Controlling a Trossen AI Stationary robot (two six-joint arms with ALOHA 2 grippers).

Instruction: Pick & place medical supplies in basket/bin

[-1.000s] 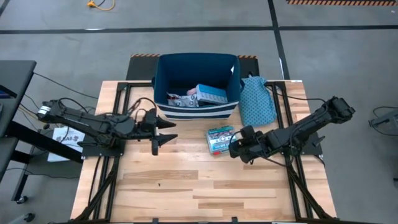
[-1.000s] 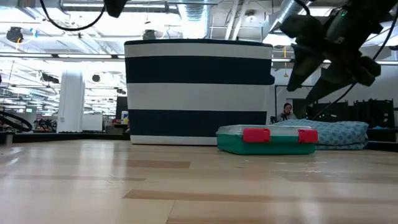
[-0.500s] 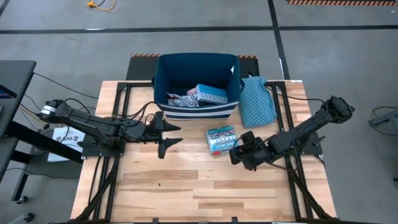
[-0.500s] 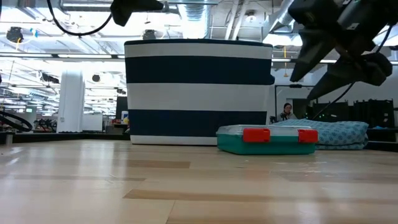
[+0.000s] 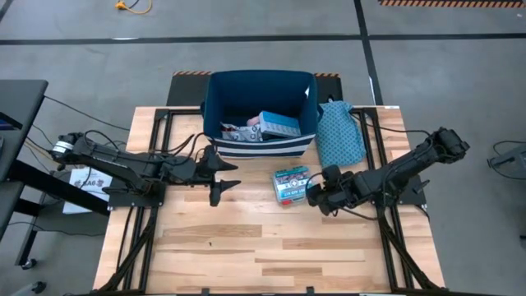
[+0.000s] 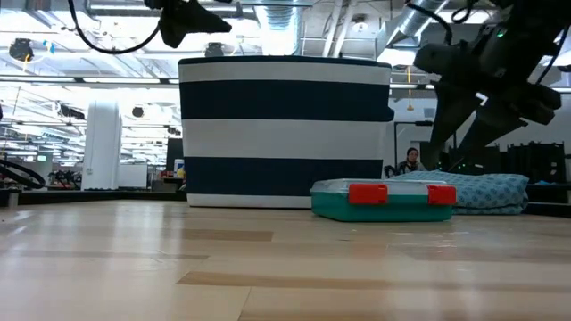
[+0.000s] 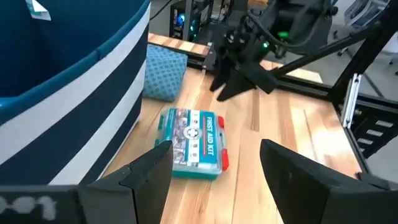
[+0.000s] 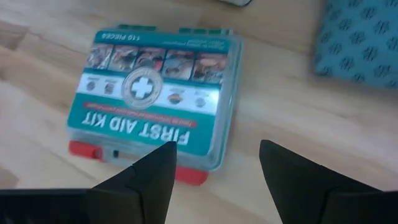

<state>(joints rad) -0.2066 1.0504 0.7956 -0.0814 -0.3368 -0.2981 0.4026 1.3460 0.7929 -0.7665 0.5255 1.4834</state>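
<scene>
Teal plastic with a red latch edge makes up the first aid kit box (image 5: 290, 184), a flat rectangular case whose lid carries a white cross in a round badge, a row of small product pictures and the words "FIRST AID KIT" in white (image 8: 153, 105). It lies flat on the pale wooden table (image 5: 246, 247), just in front of the navy bin (image 5: 261, 115) and slightly to its right, apart from the bin's striped wall. From table height the box (image 6: 384, 201) shows two red clasps along its near side. The bin is a deep rectangular tub with white bands from its rim down to its base, and inside it lie a light blue box (image 5: 278, 123) and a few smaller supplies too jumbled to tell apart. A teal patterned cloth bag (image 5: 339, 133) rests to the right of the bin. The right gripper (image 5: 312, 196) hangs just right of the box with its fingers (image 8: 140, 180) spread and nothing between them. The left gripper (image 5: 223, 174) hovers to the left of the box, near the bin's front left corner, also spread and empty.
</scene>
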